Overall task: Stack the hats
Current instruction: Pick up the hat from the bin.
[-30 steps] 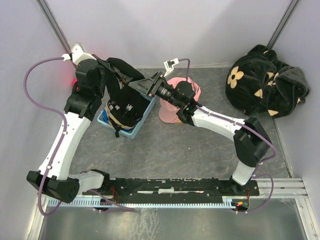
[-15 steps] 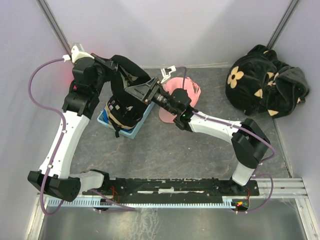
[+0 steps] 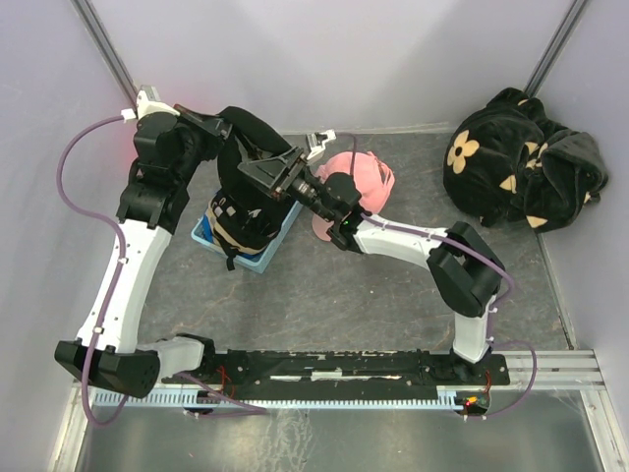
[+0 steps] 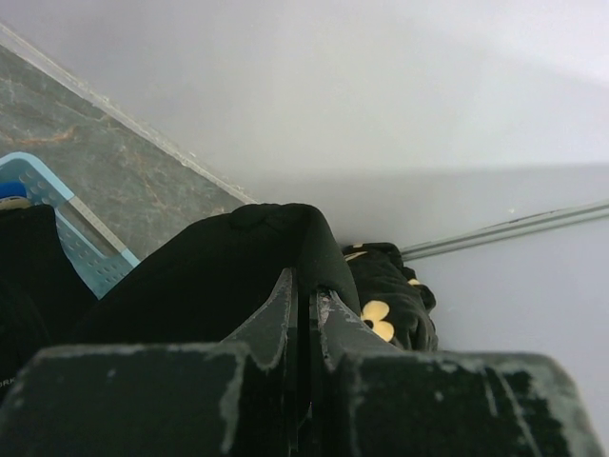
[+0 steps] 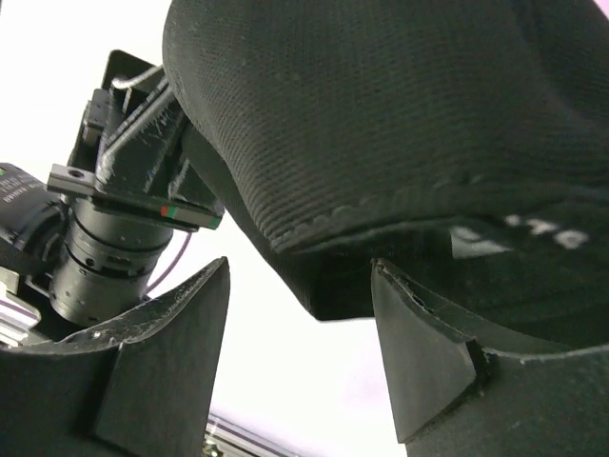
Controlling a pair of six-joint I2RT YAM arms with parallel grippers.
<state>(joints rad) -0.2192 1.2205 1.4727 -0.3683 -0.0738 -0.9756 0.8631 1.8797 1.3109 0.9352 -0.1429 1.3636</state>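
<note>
One black cap [image 5: 381, 124] pinched by left tool [image 4: 306, 286], hanging just before spread right tool [image 5: 300, 264].

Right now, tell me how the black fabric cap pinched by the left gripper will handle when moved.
Probably floppy: the black fabric cap droops from the shut left gripper. Likely light, since a thin edge pinch holds it. Its coarse weave should resist slipping.

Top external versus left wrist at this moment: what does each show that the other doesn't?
Only top external: the pink cap, and the right gripper open at the black cap. Only left wrist: a close view of the left gripper shut on that cap's fabric. Both: the black cap, the blue basket, the flowered black plush.
</note>
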